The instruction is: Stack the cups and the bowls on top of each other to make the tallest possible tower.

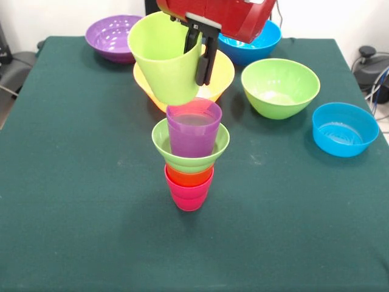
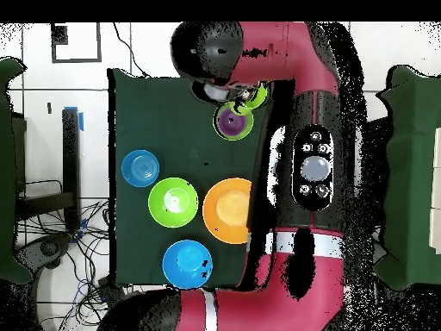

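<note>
Five loose bowls ring the tower on the green table (image 1: pixel 73 231). In the front view, going left to right, the purple bowl (image 1: pixel 112 38) sits at the far left corner; then comes the lime green cup (image 1: pixel 164 58), lifted and tilted above the tower (image 1: pixel 190 159), its rim pinched between the closed jaws of the gripper (image 1: pixel 200 58). Below it the tower stands with the red-pink cup (image 1: pixel 189 196) lowest, the orange cup (image 1: pixel 189 177), a small lime green bowl (image 1: pixel 190 146) and the purple cup (image 1: pixel 194 129) uppermost. Behind is the orange-yellow bowl (image 1: pixel 222 76), then a blue bowl (image 1: pixel 258 44), the medium lime green bowl (image 1: pixel 280 87), and another blue bowl (image 1: pixel 344 129) at the right edge.
</note>
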Available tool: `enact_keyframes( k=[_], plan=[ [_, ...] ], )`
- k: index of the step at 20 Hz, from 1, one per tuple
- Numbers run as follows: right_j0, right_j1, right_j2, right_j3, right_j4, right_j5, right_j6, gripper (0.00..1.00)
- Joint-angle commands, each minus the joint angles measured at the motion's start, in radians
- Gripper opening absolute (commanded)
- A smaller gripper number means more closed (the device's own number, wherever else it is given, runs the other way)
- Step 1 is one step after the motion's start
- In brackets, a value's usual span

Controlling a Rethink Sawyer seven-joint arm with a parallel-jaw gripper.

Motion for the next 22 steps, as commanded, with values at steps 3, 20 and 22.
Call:
enact_keyframes(
  k=[3, 20, 22],
  plan=[
    [0.034, -0.010, -0.007, 0.025, -0.017, 0.077, 0.005, 0.00],
    [0.072, 0.008, -0.058, 0.051, 0.010, 0.003, 0.061, 0.00],
    [0.073, 0.016, -0.060, 0.049, 0.012, -0.008, 0.065, 0.00]
  ],
)
